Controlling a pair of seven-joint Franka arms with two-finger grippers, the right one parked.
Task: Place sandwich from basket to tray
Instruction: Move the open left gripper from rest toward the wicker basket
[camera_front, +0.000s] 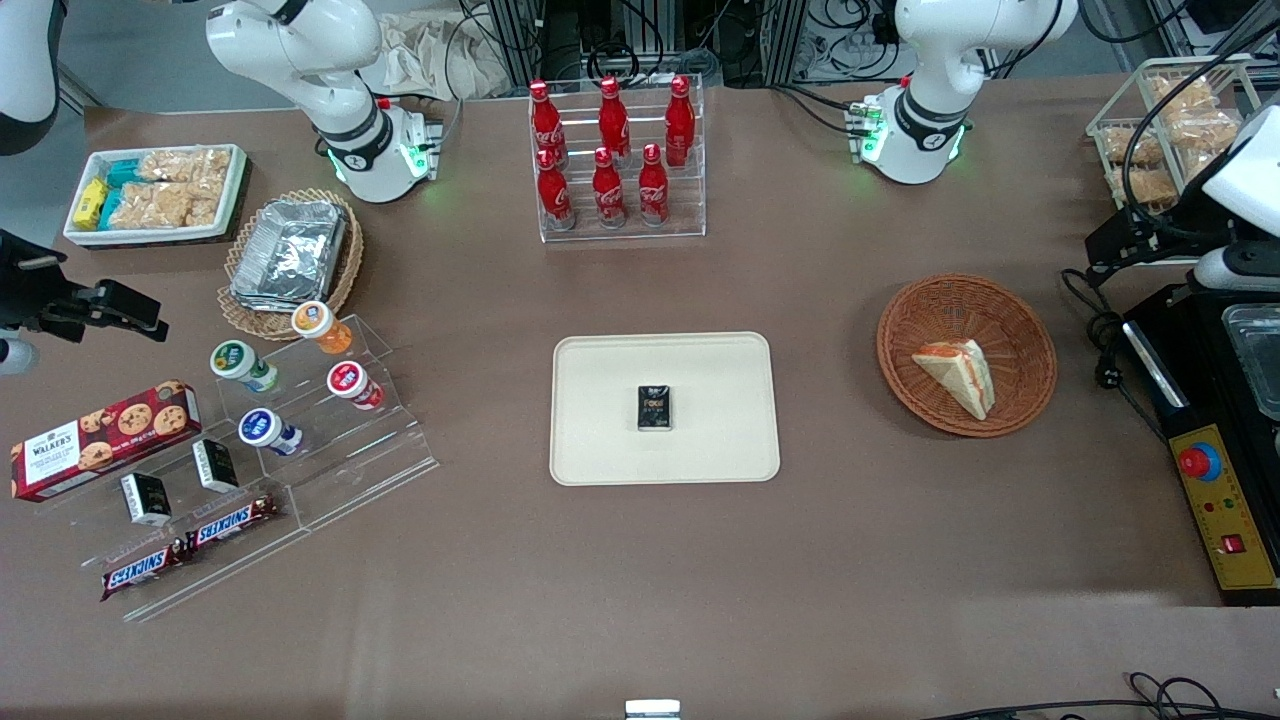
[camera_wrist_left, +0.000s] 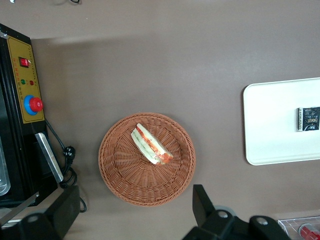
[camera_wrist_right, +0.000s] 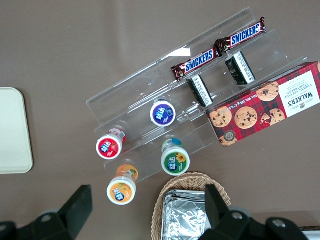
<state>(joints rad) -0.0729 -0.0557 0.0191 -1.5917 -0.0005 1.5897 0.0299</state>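
**Sandwich in basket, gripper held high above it, nothing grasped**

The triangular wedge of pale white bread with an orange-red filling layer, the sandwich (camera_front: 957, 373), is found lying in the round reddish-brown woven wicker basket (camera_front: 1030, 335), toward the rim nearest the front camera. The basket stands on the brown table (camera_front: 640, 580) toward the working arm's end. In the left wrist view the sandwich (camera_wrist_left: 151, 145) is seen almost directly below the left arm's gripper (camera_wrist_left: 135, 212), offset slightly from the line between the fingers; the two black fingers (camera_wrist_left: 202, 202) are spread wide apart and hold nothing. The gripper is judged to be well above the basket (camera_wrist_left: 112, 170), since the whole bowl is visible beneath it.

The long axis of the wedge is noted to run diagonally across the basket, oblique to the line on which the fingers would close. A wrist rotation is judged necessary so that the two bread faces are taken between the fingers.

The flat cream-beige rectangular tray (camera_front: 600, 440) lies at the table's middle, well apart from the basket. A small black box (camera_front: 655, 408) rests at its centre; free tray surface remains all around it.

No obstacle is observed between basket and tray. A black control unit with a red button (camera_front: 1215, 510) stands beside the basket at the table's edge, and its cable (camera_front: 1105, 335) lies near the basket rim.
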